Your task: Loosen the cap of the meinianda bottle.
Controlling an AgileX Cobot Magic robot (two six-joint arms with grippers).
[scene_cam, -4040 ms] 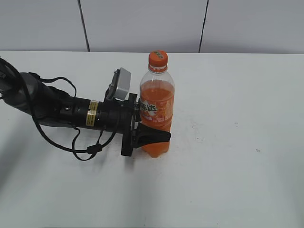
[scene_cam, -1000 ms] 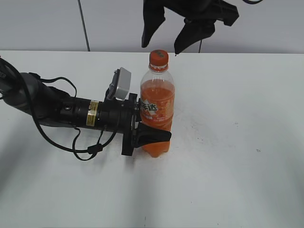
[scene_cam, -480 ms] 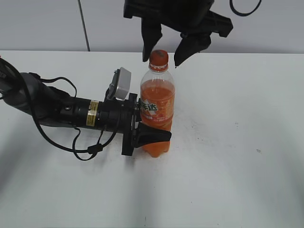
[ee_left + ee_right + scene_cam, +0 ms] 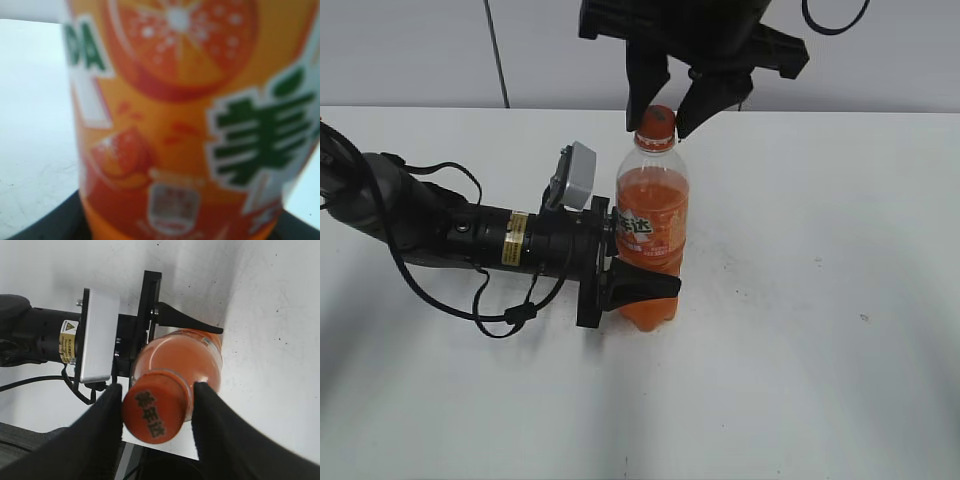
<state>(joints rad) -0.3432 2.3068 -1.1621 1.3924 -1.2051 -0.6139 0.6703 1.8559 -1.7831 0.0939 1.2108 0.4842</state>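
Note:
The meinianda bottle [image 4: 650, 225] stands upright on the white table [image 4: 820, 300], with orange drink and an orange label. My left gripper [image 4: 645, 265] reaches in from the left and is shut on the bottle's body; the label [image 4: 175, 125] fills the left wrist view. The orange cap [image 4: 656, 120] is on the bottle. My right gripper [image 4: 657, 130] hangs from above with its jaws on either side of the cap [image 4: 156, 412]. In the right wrist view the left finger [image 4: 102, 430] touches the cap, and a narrow gap shows at the right finger [image 4: 215, 430].
The left arm [image 4: 450, 235] with its cables lies along the table on the left. A grey camera block [image 4: 575, 175] sits on its wrist beside the bottle. A wall of grey panels [image 4: 420, 50] stands behind the table.
My right gripper has moved in sideways to the bottle and its jaws have narrowed around the cap. The left gripper and the bottle have not moved.

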